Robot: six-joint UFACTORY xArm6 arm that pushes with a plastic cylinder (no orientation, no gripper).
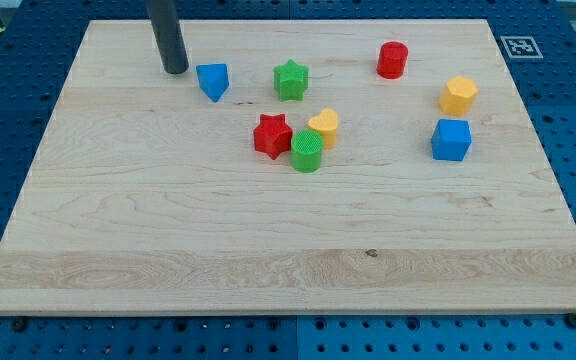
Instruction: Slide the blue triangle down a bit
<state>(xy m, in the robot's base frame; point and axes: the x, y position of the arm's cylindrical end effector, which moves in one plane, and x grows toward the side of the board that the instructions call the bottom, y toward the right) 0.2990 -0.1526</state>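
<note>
The blue triangle (213, 80) lies near the top left of the wooden board (168, 230), its point facing the view's bottom. My tip (175, 70) rests on the board just to the left of the blue triangle, a small gap apart, at about its upper edge. The dark rod rises from there out of the view's top.
A green star (291, 80) lies right of the blue triangle. A red star (272, 136), a green cylinder (307, 151) and a yellow heart (324, 126) cluster at the middle. A red cylinder (392, 60), a yellow hexagon (458, 95) and a blue cube (451, 140) lie at the right.
</note>
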